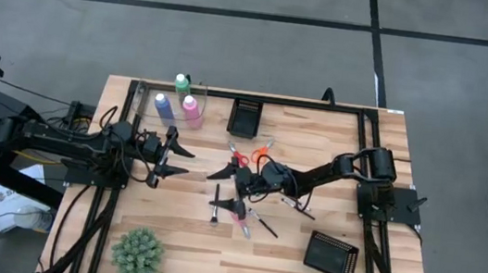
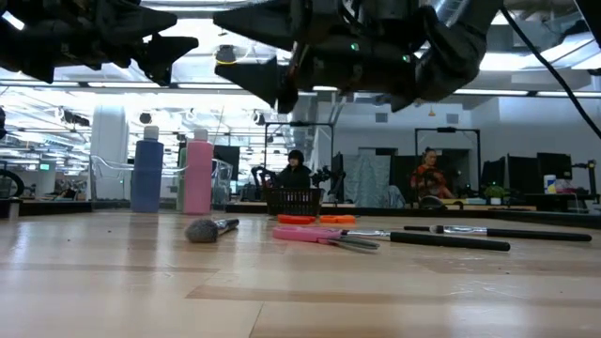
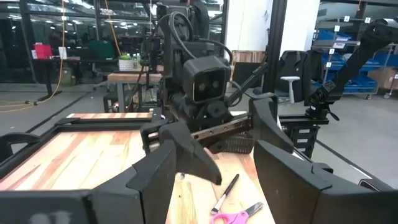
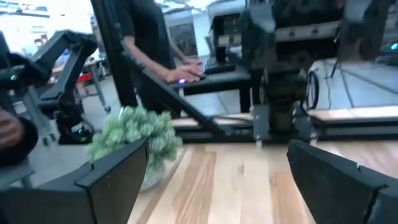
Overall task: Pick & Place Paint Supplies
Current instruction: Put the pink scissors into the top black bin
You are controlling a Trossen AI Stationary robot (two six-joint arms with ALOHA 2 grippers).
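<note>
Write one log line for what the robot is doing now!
left gripper: open, empty, beside bottles | right gripper: open, empty, above scissors and brushes

Floor point(image 1: 237, 42): grey concrete, crossed by dark seam lines.
Table point(image 1: 291, 255): pale wood planks, black frame at the edges.
Ceiling lights point(image 2: 526, 70): bright strips, overhead.
Far benches point(image 2: 526, 202): dark workstations with monitors; two seated people point(image 2: 295, 169) behind them.
Shelving point(image 3: 339, 68): blue bins, far wall.
Stool point(image 3: 287, 87): white, beside black posts.
</note>
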